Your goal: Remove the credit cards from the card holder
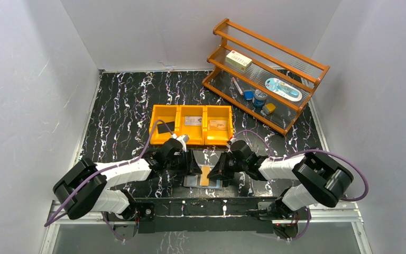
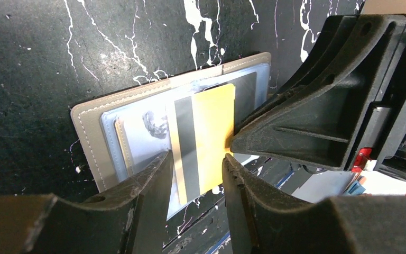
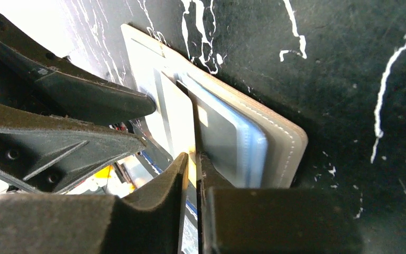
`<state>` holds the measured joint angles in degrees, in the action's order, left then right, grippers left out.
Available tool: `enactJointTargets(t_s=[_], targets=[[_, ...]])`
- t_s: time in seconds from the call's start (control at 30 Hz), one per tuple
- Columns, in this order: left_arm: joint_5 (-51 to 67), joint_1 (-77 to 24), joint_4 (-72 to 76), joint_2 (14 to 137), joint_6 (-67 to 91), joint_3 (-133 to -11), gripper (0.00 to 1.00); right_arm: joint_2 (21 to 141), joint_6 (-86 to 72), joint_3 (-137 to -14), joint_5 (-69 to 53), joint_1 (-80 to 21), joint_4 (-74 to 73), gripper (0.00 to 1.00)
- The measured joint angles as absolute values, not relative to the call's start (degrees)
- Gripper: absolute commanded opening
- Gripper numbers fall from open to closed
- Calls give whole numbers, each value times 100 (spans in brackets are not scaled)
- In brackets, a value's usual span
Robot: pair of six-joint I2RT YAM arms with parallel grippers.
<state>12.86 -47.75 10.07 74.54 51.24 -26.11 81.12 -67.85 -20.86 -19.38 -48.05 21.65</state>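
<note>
While the right gripper is nearly closed, jaws down to a thin slit with one edge of the yellow-orange card pinched between them, the left gripper stands part open, one finger along each long side of the same card. Cannot tell if the left fingers press the card's edges or only rest on the holder below.

In the left wrist view the right gripper's tip meets the card's right edge about halfway along. The card lies stripe side up, a dark band running its length. It sits crosswise over the middle of the holder and overhangs one long edge. Cannot tell if its other end is in a slot.

The holder lies open and flat on the table, grey cover down, blue-grey lining up. It is near the arm bases, between the two grippers. A pale card shows under a clear slot on one leaf.

Behind the grippers is the orange bin with three compartments:
- Left: black card
- Middle: grey card
- Right: tan card

At the back right of the table is an orange rack, standing at an angle. A cream box sits on its upper shelf and a blue-and-white pack on the same shelf. There are small items on the shelf below, too small to name.
</note>
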Motion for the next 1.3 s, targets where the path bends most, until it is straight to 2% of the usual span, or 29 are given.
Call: enactJointTargets(t_s=[0.13,0.3,0.6,0.73,1.3], targets=[[1358,-4775,985,7540,5006,-2676,37,8348,-6875,-2132,-2018,-4801,2359,29],[1400,-4766,985,7607,4943,-2711,36,8576,-6954,-2163,-2137,-4797,2679,27],[1431,-4746,1004,7642,4945,-2716,35,8676,-7039,-2161,-2137,-4797,2851,6],[1409,-4746,1002,7640,4965,-2716,35,8667,-7043,-2161,-2139,-4790,2853,0],[1280,-4753,982,7588,5105,-2698,35,7640,-6890,-1848,-1704,-4759,2375,0]])
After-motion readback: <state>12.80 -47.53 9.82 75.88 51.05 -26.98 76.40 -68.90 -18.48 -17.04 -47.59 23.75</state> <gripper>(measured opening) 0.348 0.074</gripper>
